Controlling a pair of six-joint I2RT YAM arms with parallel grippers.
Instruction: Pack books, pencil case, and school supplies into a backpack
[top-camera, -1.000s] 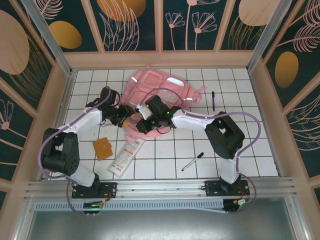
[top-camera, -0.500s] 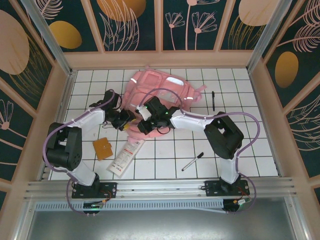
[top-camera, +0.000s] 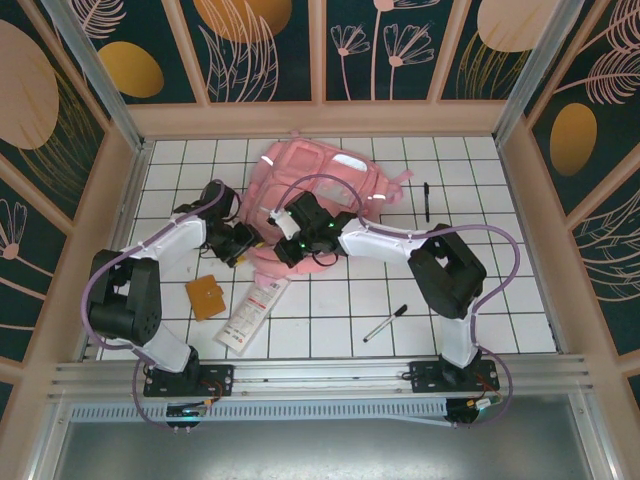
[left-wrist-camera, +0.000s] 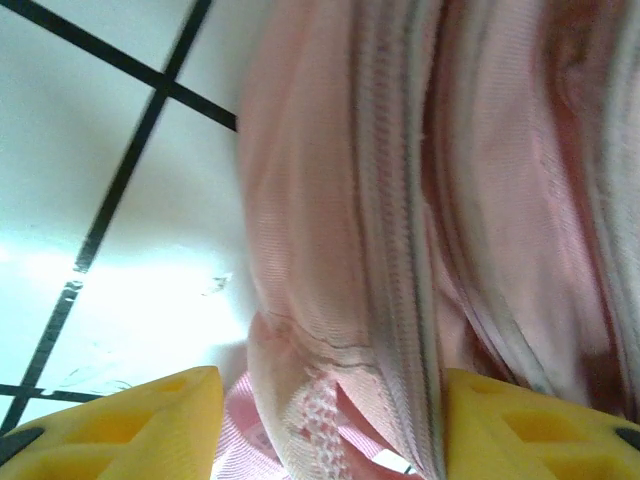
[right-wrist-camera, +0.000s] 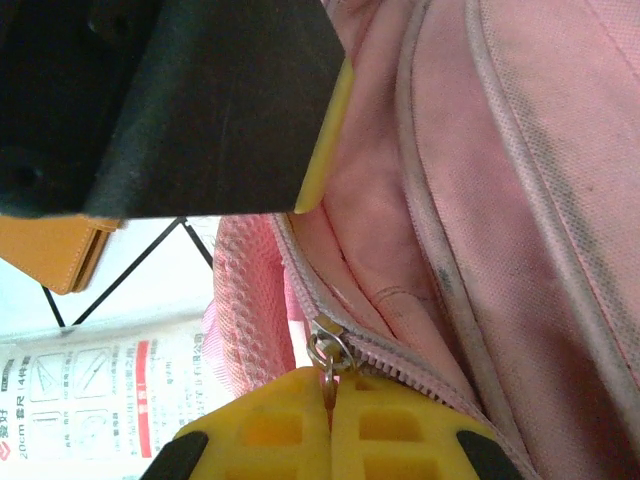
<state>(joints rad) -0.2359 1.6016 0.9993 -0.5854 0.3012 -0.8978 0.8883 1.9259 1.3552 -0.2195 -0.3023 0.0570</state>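
Packing is judged not yet begun and the work is at the opening stage. The large soft pink backpack (top-camera: 330, 175) lies at 12 o'clock on the white gridded table (top-camera: 500, 300). The right gripper (right-wrist-camera: 330, 425) is pinched together on the small metal zipper pull (right-wrist-camera: 326, 358) at the bag's 7 o'clock edge. The left gripper (left-wrist-camera: 330, 425) has its fingers apart astride a fold of the bag's fabric; whether they press on it cannot be told. Outside the bag are the long white packaged ruler set with red and grey print (top-camera: 252, 312) at 7 o'clock, the flat orange-brown square item (top-camera: 205, 297) just beside it at 9 o'clock, the whitish-barrelled pen (top-camera: 385, 323) at 5 o'clock and the slim black pen (top-camera: 426, 200) at 3 o'clock. Both arms crowd the opening, which looks likely to obstruct loading.
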